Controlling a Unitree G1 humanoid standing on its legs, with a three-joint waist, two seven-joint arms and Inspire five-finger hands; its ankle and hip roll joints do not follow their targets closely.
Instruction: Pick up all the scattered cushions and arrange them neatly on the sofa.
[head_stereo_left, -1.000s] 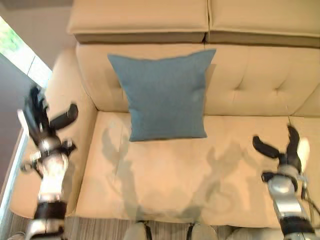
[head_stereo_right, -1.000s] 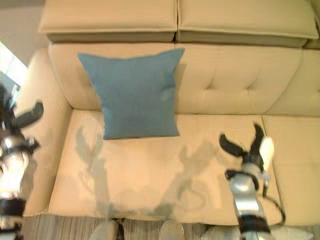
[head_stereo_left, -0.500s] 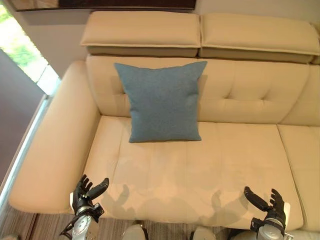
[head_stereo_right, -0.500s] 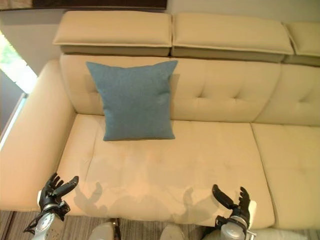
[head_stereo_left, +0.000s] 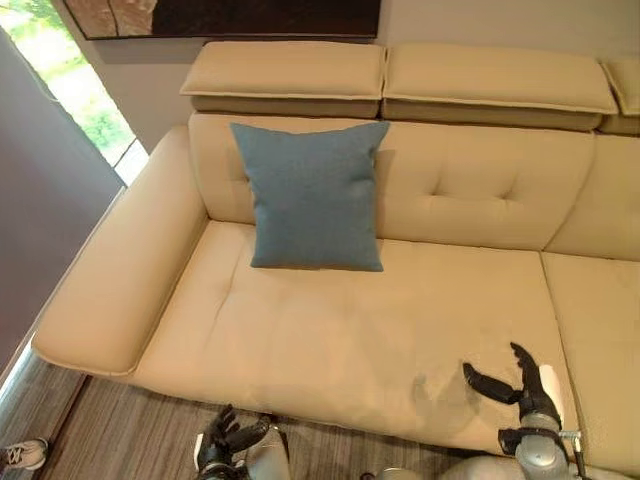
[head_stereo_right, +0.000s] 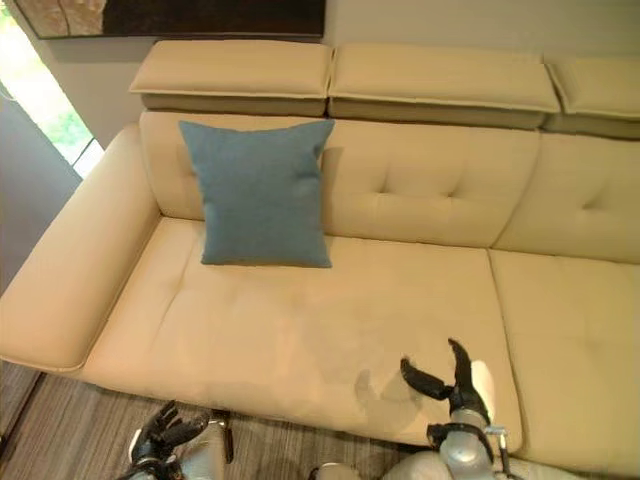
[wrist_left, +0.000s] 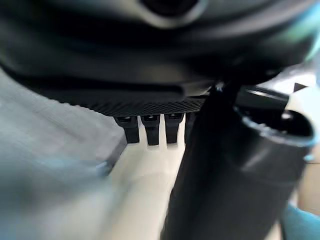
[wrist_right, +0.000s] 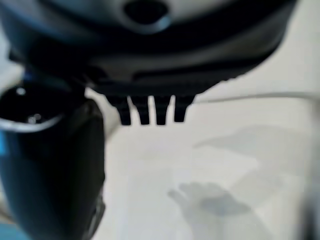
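Blue cushion (head_stereo_left: 315, 195) leans upright on sofa (head_stereo_left: 400, 330) backrest, 11 o'clock. Likely soft, light (grip by edges). Left hand (head_stereo_left: 228, 440) and right hand (head_stereo_left: 520, 390): fingers spread, holding nothing.

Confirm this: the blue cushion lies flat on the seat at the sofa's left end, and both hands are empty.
Not flat: in the left eye view the blue cushion stands upright against the sofa backrest. The left hand and right hand are empty.
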